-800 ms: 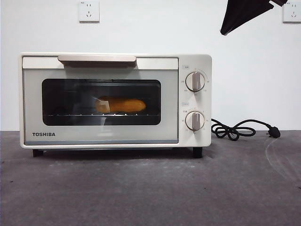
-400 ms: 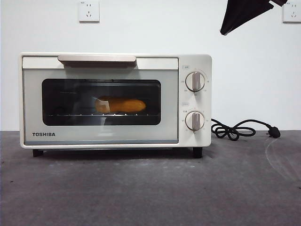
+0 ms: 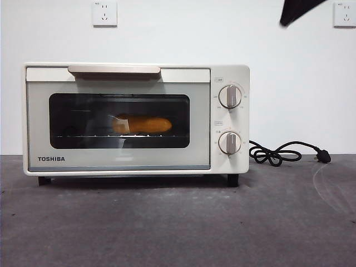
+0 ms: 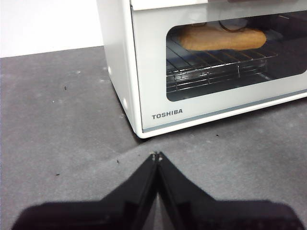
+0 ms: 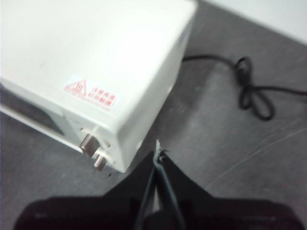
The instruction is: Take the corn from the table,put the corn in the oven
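Between the left gripper's (image 4: 156,155) two black jaws no gap shows — they meet at the tips, clenched on nothing, hanging over the bare table (image 4: 57,124) just in front of the oven's (image 4: 144,72) lower corner by the TOSHIBA lettering. The right gripper (image 5: 158,154) is pinched together and empty as well, raised above the oven's knob end, near the corner of its white top; the front view shows only a black tip (image 3: 297,10) at the upper right, which is probably this arm.

Outward from there, the corn (image 3: 143,124) lies lengthwise on the wire rack behind the dark glass, and the door is closed with its beige handle (image 3: 114,69) up. The black cord (image 3: 278,153) lies coiled on the table beside the oven, apart from both arms.

Judged from this, the placing is done — what remains is a clean retreat: each arm should lift clear without brushing the oven, its knobs or the cord.
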Controlling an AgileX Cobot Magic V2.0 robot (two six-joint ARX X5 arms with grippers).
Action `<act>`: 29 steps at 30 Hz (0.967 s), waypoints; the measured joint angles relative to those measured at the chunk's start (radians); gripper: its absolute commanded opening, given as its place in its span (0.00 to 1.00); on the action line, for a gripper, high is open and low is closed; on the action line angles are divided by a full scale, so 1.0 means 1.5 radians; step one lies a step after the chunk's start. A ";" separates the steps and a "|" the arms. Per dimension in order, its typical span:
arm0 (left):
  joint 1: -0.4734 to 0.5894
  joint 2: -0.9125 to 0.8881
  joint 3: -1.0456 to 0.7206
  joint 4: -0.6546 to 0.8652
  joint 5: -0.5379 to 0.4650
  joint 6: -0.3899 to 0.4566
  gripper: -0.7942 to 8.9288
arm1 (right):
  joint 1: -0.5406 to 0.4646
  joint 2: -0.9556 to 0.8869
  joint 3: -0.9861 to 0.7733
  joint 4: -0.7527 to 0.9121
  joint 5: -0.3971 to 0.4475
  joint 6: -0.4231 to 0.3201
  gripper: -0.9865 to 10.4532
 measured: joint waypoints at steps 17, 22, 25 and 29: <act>0.000 0.000 0.000 0.000 0.000 0.000 0.08 | -0.220 -0.372 -0.428 0.283 -0.087 0.024 0.09; 0.000 0.000 0.000 0.000 0.000 0.000 0.08 | -0.252 -0.508 -0.605 0.327 -0.088 0.052 0.09; 0.000 0.000 0.000 0.000 0.000 0.000 0.08 | -0.266 -0.596 -0.696 0.332 -0.087 0.059 0.09; 0.000 0.000 0.000 0.000 0.000 0.000 0.08 | -0.274 -0.690 -0.778 0.333 -0.087 0.063 0.09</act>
